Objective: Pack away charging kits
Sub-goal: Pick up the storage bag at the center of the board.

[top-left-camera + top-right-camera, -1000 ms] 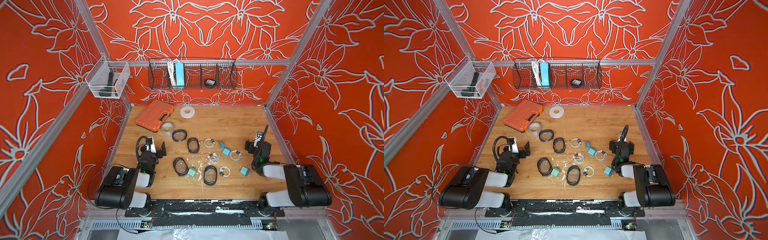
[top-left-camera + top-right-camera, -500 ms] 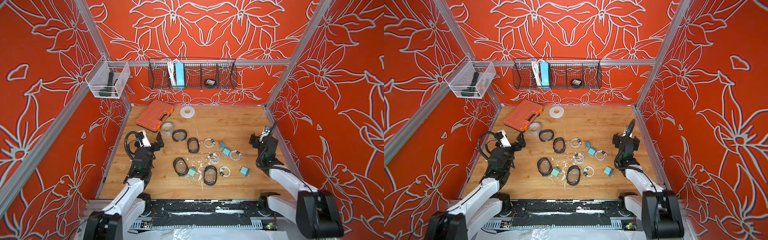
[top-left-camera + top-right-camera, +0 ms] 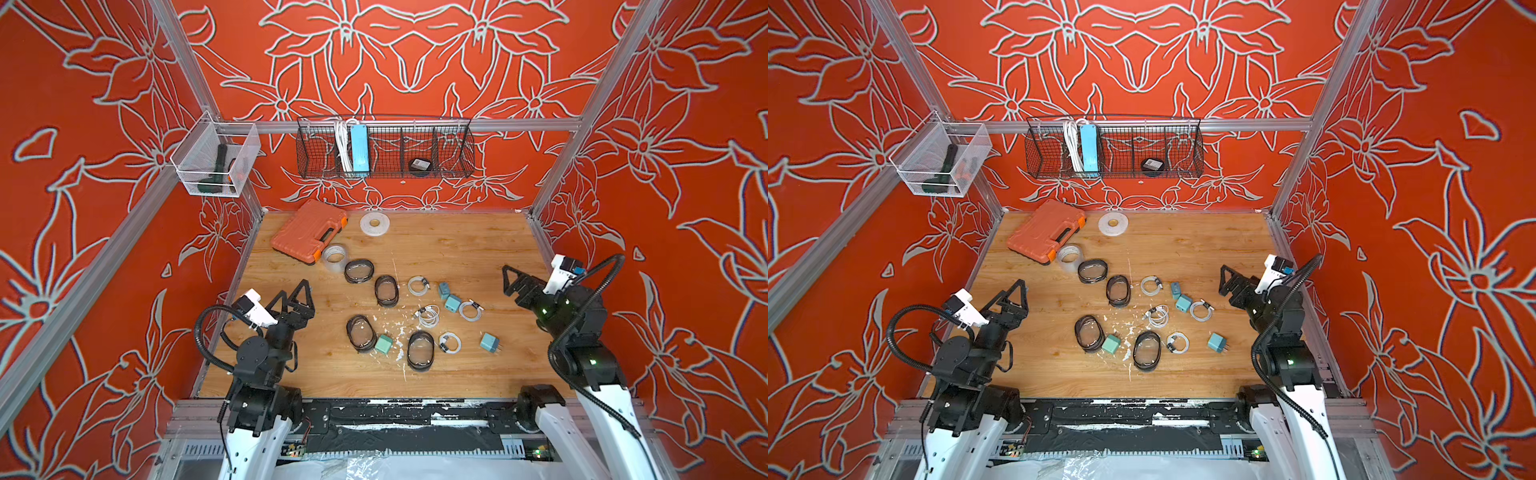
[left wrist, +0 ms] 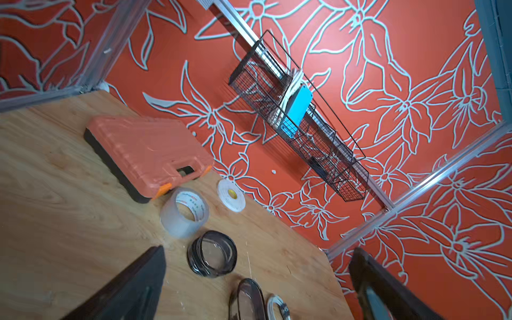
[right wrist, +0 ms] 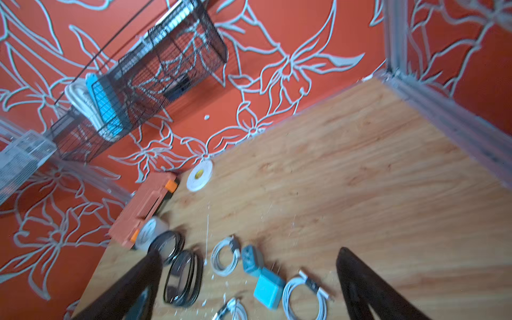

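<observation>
My left tool (image 3: 294, 292) and right tool (image 3: 517, 284) both hung open, empty; nothing packed yet, teal plug adapter (image 3: 489, 342) probably next.

Table (image 3: 457, 249) wood-grain, matt. Basket (image 3: 453, 143) blk wire mesh. Toolcase (image 3: 305, 230) orange plastic, ribbed. Pouches (image 3: 386, 291) w/ clear glossy tops.

2 top views: overhead, whole table (image 3: 457, 245); wrists: low, facing basket (image 4: 327, 149)

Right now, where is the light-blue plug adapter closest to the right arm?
In both top views the plug adapter lies on the wooden table, toward the robot's right, next to a coiled white cable and apart from it.
</observation>
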You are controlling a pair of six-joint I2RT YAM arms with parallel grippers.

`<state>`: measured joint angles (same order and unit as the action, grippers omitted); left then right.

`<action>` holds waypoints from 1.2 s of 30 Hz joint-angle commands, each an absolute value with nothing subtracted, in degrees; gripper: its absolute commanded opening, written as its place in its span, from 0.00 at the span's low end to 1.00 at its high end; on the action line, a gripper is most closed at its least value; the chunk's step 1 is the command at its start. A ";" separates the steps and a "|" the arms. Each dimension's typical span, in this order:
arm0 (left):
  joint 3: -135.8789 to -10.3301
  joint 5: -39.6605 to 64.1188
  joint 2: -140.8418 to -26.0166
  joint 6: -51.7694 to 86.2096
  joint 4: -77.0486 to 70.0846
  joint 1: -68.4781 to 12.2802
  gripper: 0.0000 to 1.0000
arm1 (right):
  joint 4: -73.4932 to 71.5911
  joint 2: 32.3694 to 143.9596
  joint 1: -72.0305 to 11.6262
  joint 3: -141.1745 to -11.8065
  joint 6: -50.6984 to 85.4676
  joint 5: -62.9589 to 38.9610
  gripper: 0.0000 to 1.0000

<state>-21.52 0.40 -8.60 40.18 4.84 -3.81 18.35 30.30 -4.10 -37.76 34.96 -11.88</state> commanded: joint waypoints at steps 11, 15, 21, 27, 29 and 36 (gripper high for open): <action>-32.94 10.64 -14.22 49.96 15.80 -4.03 0.99 | 23.11 31.58 -4.13 -40.32 42.57 -20.15 0.98; -29.45 17.32 -13.65 44.95 12.43 -4.04 0.99 | 25.47 37.30 -4.23 -41.83 40.09 -23.80 0.98; -30.02 27.76 -26.43 40.94 9.57 -4.41 0.99 | 32.18 47.01 -9.54 -44.77 35.41 -13.65 0.96; -30.82 11.99 -30.71 39.41 12.65 -15.51 0.97 | 33.29 57.45 -27.59 -49.46 37.19 3.49 0.84; -31.88 8.40 -34.58 38.96 12.78 -20.93 0.91 | 33.40 60.53 -28.71 -50.40 38.26 4.40 0.79; -32.14 -10.81 -47.35 42.52 11.45 -47.68 0.80 | 35.23 60.65 -28.59 -49.04 40.15 12.72 0.75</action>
<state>-31.81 1.10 -44.23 40.73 11.57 -39.99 32.84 62.24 -28.56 -49.06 38.22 4.78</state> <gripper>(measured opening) 0.820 0.750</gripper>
